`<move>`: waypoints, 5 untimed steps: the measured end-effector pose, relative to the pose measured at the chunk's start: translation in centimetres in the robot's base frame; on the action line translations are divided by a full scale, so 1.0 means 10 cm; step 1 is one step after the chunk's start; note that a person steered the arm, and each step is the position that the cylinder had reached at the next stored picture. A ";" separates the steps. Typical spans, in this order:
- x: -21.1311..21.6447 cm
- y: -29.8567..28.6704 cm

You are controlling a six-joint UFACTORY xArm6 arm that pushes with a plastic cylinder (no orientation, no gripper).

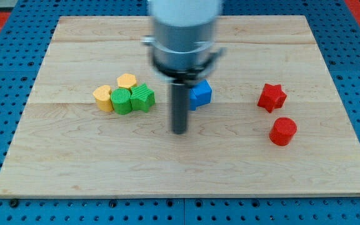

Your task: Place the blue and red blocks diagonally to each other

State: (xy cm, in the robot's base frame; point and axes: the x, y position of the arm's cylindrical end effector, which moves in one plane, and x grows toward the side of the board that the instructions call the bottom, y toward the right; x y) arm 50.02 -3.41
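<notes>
Closest to the camera, the red cylinder (283, 131) is sitting at the near right of the table (74, 169), a stubby round block with a smooth matte, plastic-looking finish. Just behind it, close but apart, the red star (272, 97) is showing its chunky points. So two red blocks are hanging out together on the right.

Toward the middle, the blue cube (200, 94) is sitting with crisp edges, its left side hiding behind the rod. My tip (179, 130) is moving low over the wood just near and left of that cube, well apart from both reds. No end effector that opens or shuts, just a straight dark rod under a grey housing, holding nothing.

Over on the left a cluster is bunching up: a yellow heart-ish block (102, 97), a yellow hexagon (127, 80) farther back, a green cylinder (122, 100) and another green block (143, 97), shape hard to tell, all packed tight.

Pale planks with fine grain are making up the table, and a blue perforated surface (5, 75) is surrounding it.
</notes>
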 end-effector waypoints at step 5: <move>-0.62 0.18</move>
State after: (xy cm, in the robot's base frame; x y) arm 43.82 -1.62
